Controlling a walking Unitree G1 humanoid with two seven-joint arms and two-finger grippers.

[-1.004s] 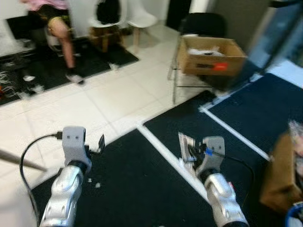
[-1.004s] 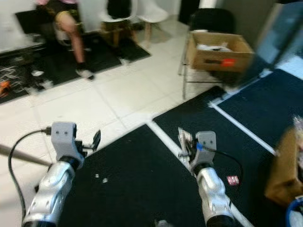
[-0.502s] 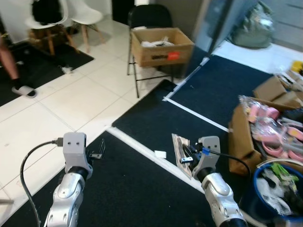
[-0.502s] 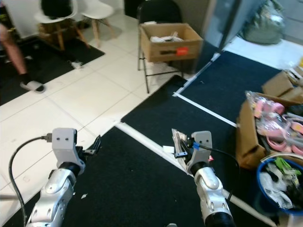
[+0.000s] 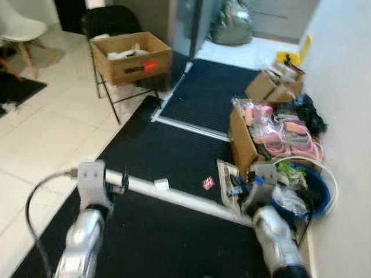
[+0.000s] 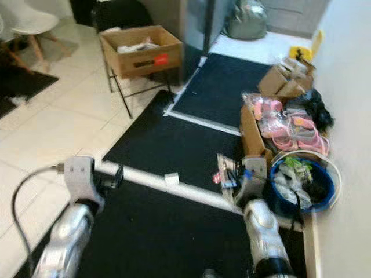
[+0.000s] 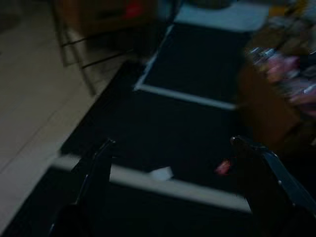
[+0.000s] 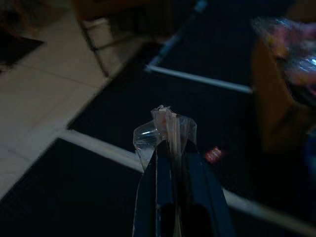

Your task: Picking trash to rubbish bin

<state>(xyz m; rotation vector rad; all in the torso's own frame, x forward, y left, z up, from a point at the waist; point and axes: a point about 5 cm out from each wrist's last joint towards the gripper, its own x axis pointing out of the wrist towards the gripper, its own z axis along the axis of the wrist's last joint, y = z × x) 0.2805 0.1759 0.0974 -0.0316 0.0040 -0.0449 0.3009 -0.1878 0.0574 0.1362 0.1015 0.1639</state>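
Left eye view, from the robot's left to its right: one white chair [image 5: 23, 32] stands at the far edge of the pale tile floor [image 5: 40, 121]. One open cardboard box [image 5: 130, 56] sits on a black chair beside it. The left gripper [image 5: 120, 184] is raised above the black mat [image 5: 156, 150], its two fingers spread wide with nothing between them; the left wrist view shows the same gap. One white strip [image 5: 174, 196] runs across the mat, and on it lies one small white scrap [image 5: 161, 184]. Just past it, on the mat, lies one small red scrap [image 5: 208, 183].

The right gripper [image 5: 232, 186] is closed tightly on one clear plastic wrapper [image 5: 226, 185], held upright above the strip; in the right wrist view the wrapper [image 8: 165, 129] sticks out crumpled past the fingertips. The wrapper is in the air, just beside the blue rubbish bin [image 5: 320, 197], not over it. The bin, one only, stands on the floor by the wall [image 5: 342, 116] and already holds crumpled white and green waste. Behind it stands one brown carton [image 5: 240, 145] packed with pink items, and farther back two smaller cardboard boxes [image 5: 268, 86]. One grey sack [image 5: 231, 29] sits at the far end.
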